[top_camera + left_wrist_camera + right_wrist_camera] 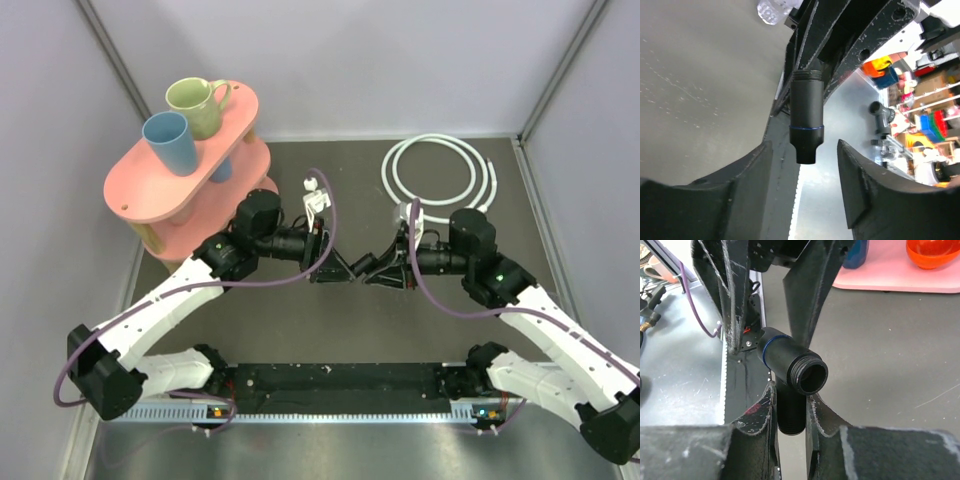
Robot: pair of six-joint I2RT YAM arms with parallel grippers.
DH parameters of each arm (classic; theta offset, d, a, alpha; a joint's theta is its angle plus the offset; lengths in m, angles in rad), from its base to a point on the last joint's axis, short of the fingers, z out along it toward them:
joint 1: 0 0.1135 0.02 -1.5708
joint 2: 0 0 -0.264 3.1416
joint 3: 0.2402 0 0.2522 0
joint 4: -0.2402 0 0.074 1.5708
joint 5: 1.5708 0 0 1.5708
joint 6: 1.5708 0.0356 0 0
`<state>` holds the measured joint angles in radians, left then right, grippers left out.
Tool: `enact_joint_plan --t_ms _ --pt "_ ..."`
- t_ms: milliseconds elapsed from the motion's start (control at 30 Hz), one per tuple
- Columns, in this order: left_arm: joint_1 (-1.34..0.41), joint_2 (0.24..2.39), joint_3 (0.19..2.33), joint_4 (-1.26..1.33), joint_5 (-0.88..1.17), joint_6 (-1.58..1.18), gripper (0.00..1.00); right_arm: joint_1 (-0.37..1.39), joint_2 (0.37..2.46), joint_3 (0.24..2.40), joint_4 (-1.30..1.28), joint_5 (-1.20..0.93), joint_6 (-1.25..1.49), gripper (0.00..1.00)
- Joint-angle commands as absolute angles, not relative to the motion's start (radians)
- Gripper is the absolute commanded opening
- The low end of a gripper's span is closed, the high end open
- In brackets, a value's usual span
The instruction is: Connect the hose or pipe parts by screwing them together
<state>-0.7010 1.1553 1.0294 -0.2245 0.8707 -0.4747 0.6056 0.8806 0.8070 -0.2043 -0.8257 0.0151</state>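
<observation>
Holding small black T-shaped plastic connector (792, 365) by stem: right gripper (790, 399) clamped on it, threaded mouth exposed above fingers. Left gripper (804, 150) apart, flanking connector's plain end, not touching (free to fetch). Long white coiled hose (435, 170) lies on tabletop (300, 325), well beyond right gripper. Bring fitting square to thread.

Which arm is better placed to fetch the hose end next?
Probably left: the left pincer stands open, gripping nothing, while the right pincer is shut on the stem of the black connector. The coiled white hose lies on the right arm's side, though.
</observation>
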Motion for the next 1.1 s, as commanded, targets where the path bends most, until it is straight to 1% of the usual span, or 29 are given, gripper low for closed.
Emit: enact_joint_plan --t_ms 0,67,133,267,333,400,633,833,1067 --pt "-0.701 1.138 1.072 -0.185 0.816 -0.433 0.66 0.607 0.870 0.813 -0.170 -0.871 0.026 0.00" --pt "-0.700 1.163 1.126 -0.234 0.818 -0.410 0.69 0.607 0.894 0.824 -0.187 -0.882 0.028 0.00" --pt "-0.701 1.201 1.179 -0.262 0.853 -0.384 0.68 0.607 0.913 0.834 -0.202 -0.881 0.028 0.00" --pt "-0.701 1.262 1.233 -0.327 0.882 -0.368 0.63 0.609 0.927 0.851 -0.213 -0.887 0.020 0.00" --pt "-0.701 1.285 1.249 -0.348 0.891 -0.367 0.58 0.609 0.931 0.856 -0.213 -0.879 0.021 0.00" --pt "-0.701 1.299 1.256 -0.376 0.893 -0.359 0.55 0.607 0.934 0.861 -0.215 -0.874 0.023 0.00" --pt "-0.703 1.342 1.259 -0.413 0.885 -0.344 0.54 0.607 0.953 0.873 -0.219 -0.876 0.026 0.00" --pt "-0.704 1.364 1.259 -0.390 0.957 -0.348 0.49 0.607 0.962 0.879 -0.219 -0.870 0.037 0.00" --pt "-0.704 1.387 1.252 -0.403 0.939 -0.348 0.46 0.607 0.979 0.877 -0.219 -0.864 0.028 0.00"
